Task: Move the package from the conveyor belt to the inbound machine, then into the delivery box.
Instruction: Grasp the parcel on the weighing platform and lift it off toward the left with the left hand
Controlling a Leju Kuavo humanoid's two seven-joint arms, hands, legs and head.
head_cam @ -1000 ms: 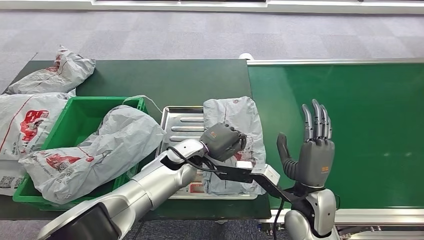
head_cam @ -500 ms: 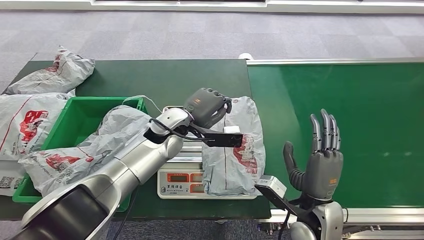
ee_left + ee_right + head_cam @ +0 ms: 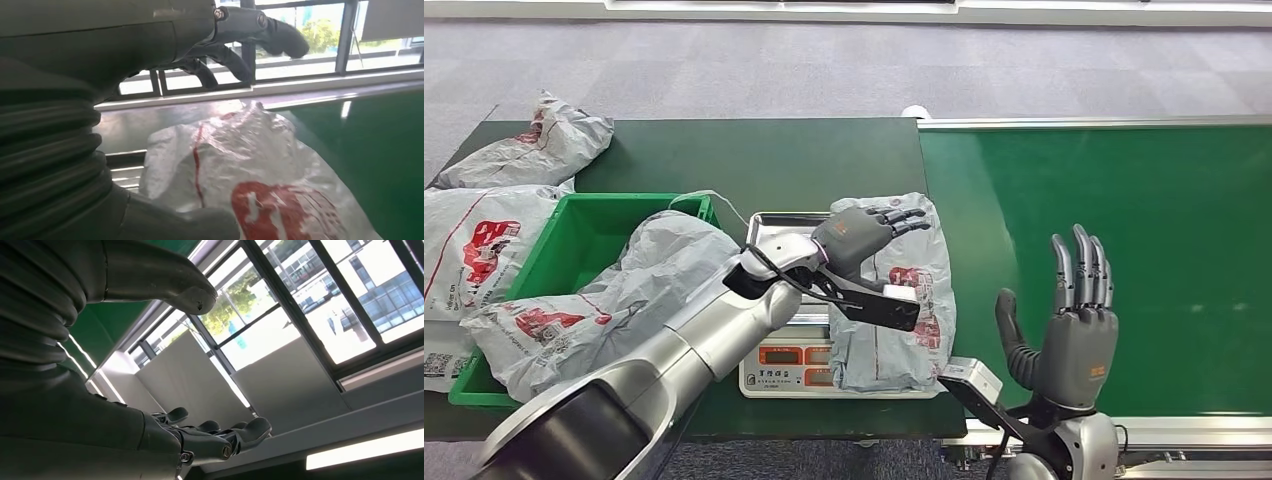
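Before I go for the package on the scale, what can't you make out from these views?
- Whether the left hand touches the package: head view, hand covers that spot; left wrist view shows fingers above it, contact unclear.
- Scale readout: head view, too small.
- Scale tray: largely covered by the package and left arm.
- Bin contents: head view, a bag draped over it.
- Left bags: cut off by the edge.

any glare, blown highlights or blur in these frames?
Head view: even light, sharp, package on the scale readable. Left wrist view: windows bright, left robot hand dark against them, package slightly soft. Right wrist view: windows blown out, right robot hand backlit and dim.
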